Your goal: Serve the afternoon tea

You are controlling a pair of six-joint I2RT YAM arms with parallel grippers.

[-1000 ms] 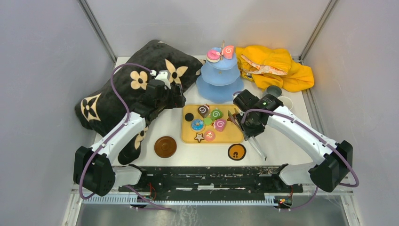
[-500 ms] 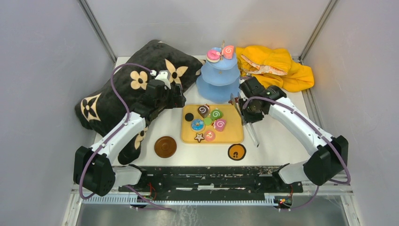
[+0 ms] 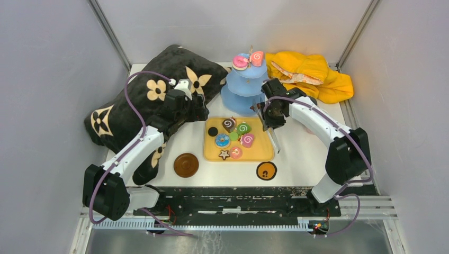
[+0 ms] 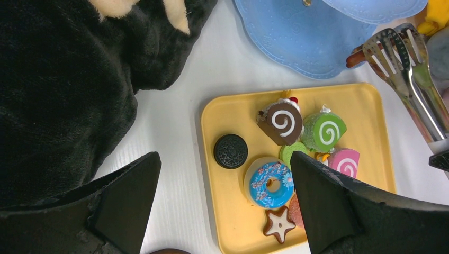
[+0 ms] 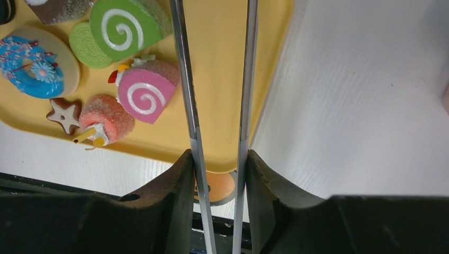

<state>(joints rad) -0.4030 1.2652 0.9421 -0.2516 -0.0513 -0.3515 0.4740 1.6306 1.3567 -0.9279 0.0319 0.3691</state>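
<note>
Right gripper (image 5: 218, 161) clamps the tongs (image 4: 410, 63) by their arms, squeezing them to a narrow parallel gap, i.e. nearly closed. Tong heads sit at the lower tier of the blue stand (image 4: 296, 37), just off the far right corner of the yellow tray (image 4: 238, 116). A red-brown bit shows at the heads, prob a sweet pinched for delivery, but can't tell which. Tongs make sense: sweets small, fingers wide. Left gripper (image 4: 225, 159) hangs w/ jaws spread wide, holding nothing, above the tray's left side, seemingly parked clear of the right arm's path.

Tray: 8 sweets
- choc swirl roll (image 4: 280, 121)
- green swirl roll (image 4: 327, 129)
- pink roll (image 4: 344, 163)
- green biscuit (image 4: 291, 153)
- blue doughnut (image 4: 270, 182)
- black biscuit (image 4: 231, 151)
- star biscuit (image 4: 279, 225)
- sugared pink sweet (image 5: 106, 119)

Stand top tier: 2, pink doughnut (image 3: 240, 62) & 2nd pink roll (image 3: 257, 57); middle tier looks bare.

Coasters: 2 at the near edge, brown coaster (image 3: 186, 165) & orange-marked coaster (image 3: 266, 170), both w/o cups. Cup & mug: mostly hidden by the right arm. Serving looks early on
</note>
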